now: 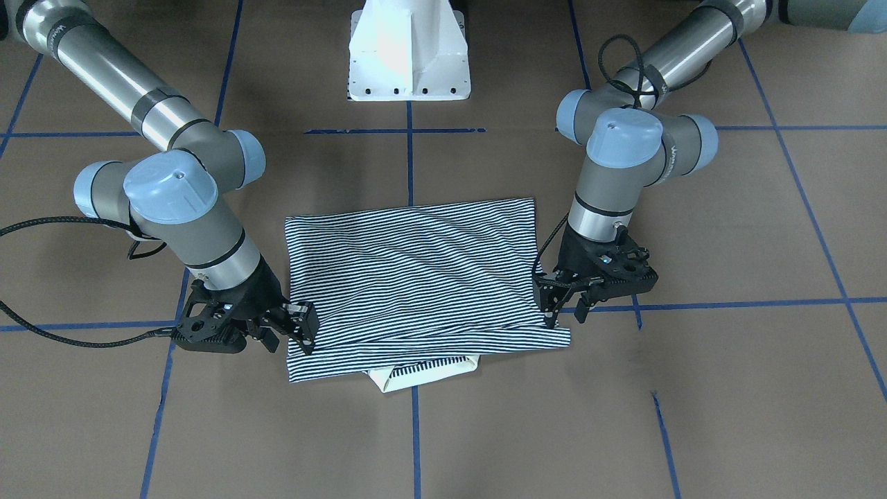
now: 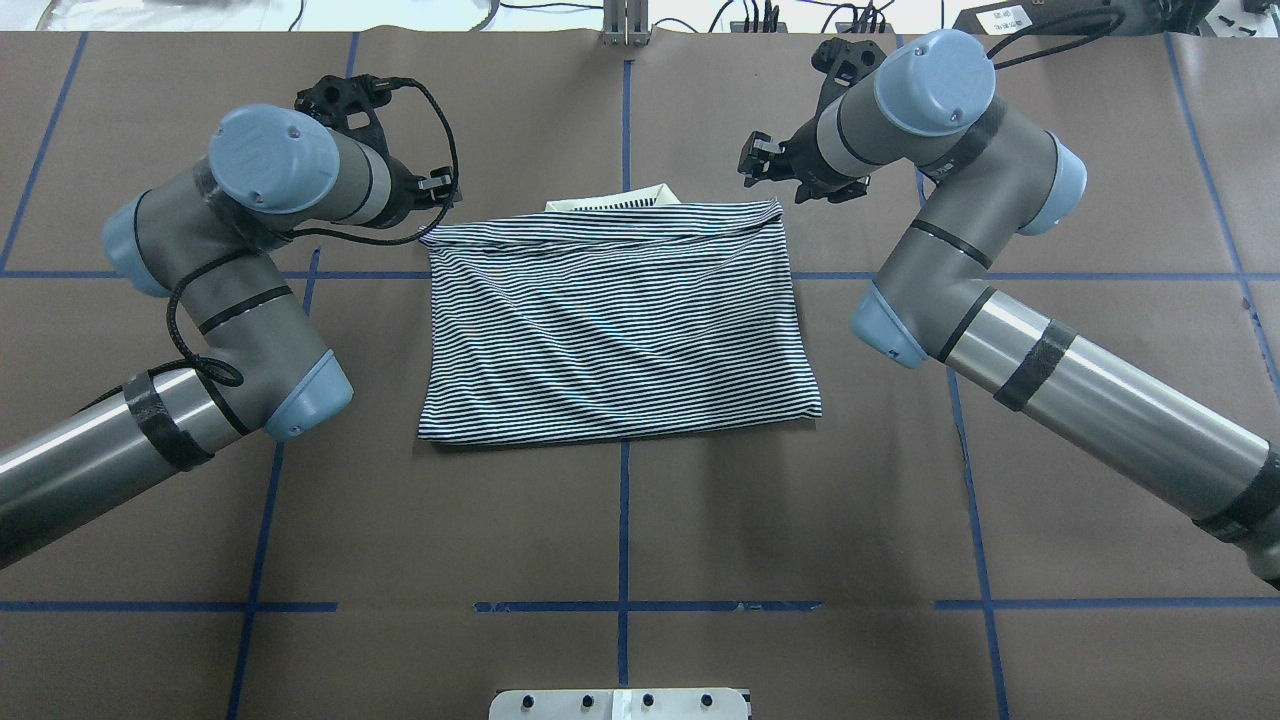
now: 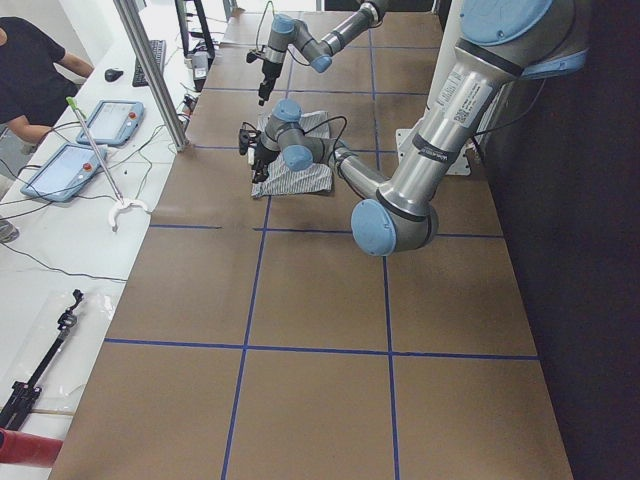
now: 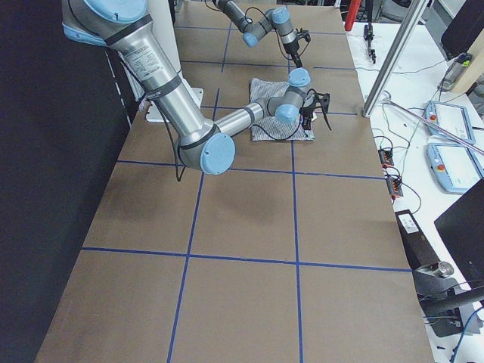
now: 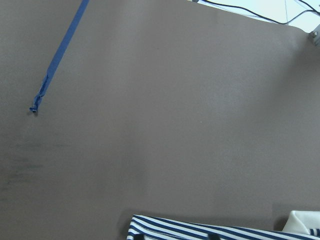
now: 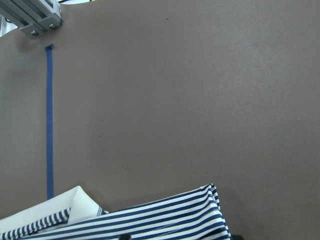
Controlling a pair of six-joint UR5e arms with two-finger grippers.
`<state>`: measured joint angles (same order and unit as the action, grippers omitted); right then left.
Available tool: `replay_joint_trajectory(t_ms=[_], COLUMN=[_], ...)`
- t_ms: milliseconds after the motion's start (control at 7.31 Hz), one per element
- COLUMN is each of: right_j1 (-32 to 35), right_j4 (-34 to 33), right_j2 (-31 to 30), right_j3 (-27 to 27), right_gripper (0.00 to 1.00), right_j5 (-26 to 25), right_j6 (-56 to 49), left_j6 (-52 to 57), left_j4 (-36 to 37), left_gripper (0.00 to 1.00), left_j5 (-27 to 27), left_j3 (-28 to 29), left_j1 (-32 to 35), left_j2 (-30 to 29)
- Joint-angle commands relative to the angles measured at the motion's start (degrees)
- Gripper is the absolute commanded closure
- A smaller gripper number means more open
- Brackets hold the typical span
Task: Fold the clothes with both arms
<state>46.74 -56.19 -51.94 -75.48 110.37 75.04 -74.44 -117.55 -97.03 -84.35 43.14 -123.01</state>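
The striped polo shirt [image 1: 416,277] lies folded into a rectangle on the brown table, its cream collar [image 1: 423,374] poking out from under the far edge [image 2: 610,202]. My left gripper [image 1: 567,308] stands open beside the shirt's far corner on my left [image 2: 440,190], one finger close to the cloth edge. At the opposite far corner my right gripper [image 1: 285,334] is open too [image 2: 752,165], holding nothing. Both wrist views show bare table with only the shirt's edge [image 5: 200,231] [image 6: 150,220] at the bottom, and just the tips of the fingers.
The white pedestal base [image 1: 409,55] stands at the robot's side of the table. Blue tape lines [image 2: 622,500] grid the brown surface. Beyond the far edge are a metal post [image 3: 150,70], a side table with tablets [image 3: 95,125] and a seated person [image 3: 25,70].
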Motion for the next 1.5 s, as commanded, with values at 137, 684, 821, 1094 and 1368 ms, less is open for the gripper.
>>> replay_joint_trajectory(t_ms=[137, 684, 821, 1094, 1368], right_j1=[-0.5, -11.1, -12.5, -13.2, -14.3], right_j4=[-1.4, -9.5, -9.6, -11.3, -17.9], right_j2=[-7.3, -15.5, -16.2, -16.2, -16.0], right_j3=[-11.3, -18.7, -18.7, -20.4, -24.0], right_gripper=[0.01, 0.07, 0.08, 0.10, 0.10], right_j5=[3.5, -3.4, -3.4, -2.9, -2.2], right_j6=[2.7, 3.5, 3.5, 3.5, 3.5], left_j6=[0.3, -0.7, -1.6, -3.1, -3.1], left_j4=[2.6, 5.2, 5.5, 5.4, 5.0], left_gripper=[0.00, 0.00, 0.00, 0.00, 0.00], left_j5=[-0.8, -0.7, -0.8, -0.9, -0.9], left_j3=[-3.3, -7.0, -7.2, -7.2, -7.2], left_j1=[0.3, 0.3, 0.3, 0.2, 0.2], left_j2=[0.2, 0.3, 0.3, 0.3, 0.3])
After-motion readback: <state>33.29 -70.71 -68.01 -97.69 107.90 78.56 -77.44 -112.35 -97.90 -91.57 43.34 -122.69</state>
